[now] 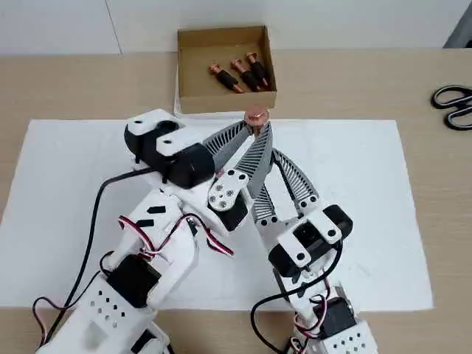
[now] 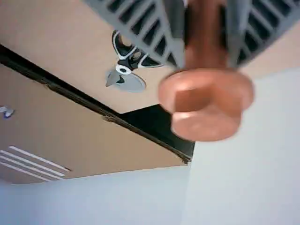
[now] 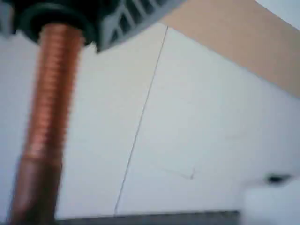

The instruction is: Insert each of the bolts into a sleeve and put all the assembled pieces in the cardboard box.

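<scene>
Cardboard box [image 1: 190, 70] is placed at the table's [image 1: 66, 81] far edge, near the middle, with three assembled pieces [image 1: 242, 74] laid inside side by side. White paper sheet [image 1: 66, 206] is spread over the table's middle. Bolt [image 2: 206, 101] is held off the sheet at its far edge, just in front of the box's near wall. Left end effector [image 2: 204, 42] is closed on the bolt's shaft just behind the head. Right end effector [image 3: 56, 21] is closed around a black sleeve [image 3: 28, 21], and the bolt's threaded end is seen entering it. Scissors [image 1: 453, 107] are left near the table's right edge.
</scene>
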Controlling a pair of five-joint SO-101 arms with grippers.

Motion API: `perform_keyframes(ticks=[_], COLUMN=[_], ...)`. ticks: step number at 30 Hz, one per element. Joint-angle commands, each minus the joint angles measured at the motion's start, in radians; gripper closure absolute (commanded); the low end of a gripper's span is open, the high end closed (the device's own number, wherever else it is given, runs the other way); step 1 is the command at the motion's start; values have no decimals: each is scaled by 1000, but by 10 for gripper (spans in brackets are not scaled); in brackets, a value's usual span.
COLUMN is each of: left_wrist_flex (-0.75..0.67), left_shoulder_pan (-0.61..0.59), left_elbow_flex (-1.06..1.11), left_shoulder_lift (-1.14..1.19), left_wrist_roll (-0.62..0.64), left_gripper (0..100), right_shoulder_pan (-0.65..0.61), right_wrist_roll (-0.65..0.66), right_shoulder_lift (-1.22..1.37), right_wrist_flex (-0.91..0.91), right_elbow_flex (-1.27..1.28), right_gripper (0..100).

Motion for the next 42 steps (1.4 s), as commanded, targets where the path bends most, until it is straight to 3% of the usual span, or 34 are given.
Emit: perform_keyframes(ticks=[1, 11, 17, 25, 33, 42], left_wrist_flex=[-3, -3, -6, -5, -2, 74], left_shoulder_pan=[3, 5, 84, 83, -9, -104], left_elbow_flex=[-2, 27, 93, 97, 93, 99], left_shoulder_lift=[-21, -21, -23, -28, -28, -28], left_wrist_roll=[-32, -57, -219, -465, -629, -631], left_gripper=[994, 994, 994, 994, 979, 894], right_shoulder_pan=[4, 4, 4, 4, 4, 4], right_wrist_roll=[-8, -8, -8, -8, -5, -5], right_shoulder_lift=[-12, -12, -12, -12, -12, -12], right_wrist_flex=[-25, -21, -21, -21, -21, -19], right_elbow_flex=[8, 8, 8, 8, 8, 8], right_gripper=[994, 994, 994, 994, 994, 994])
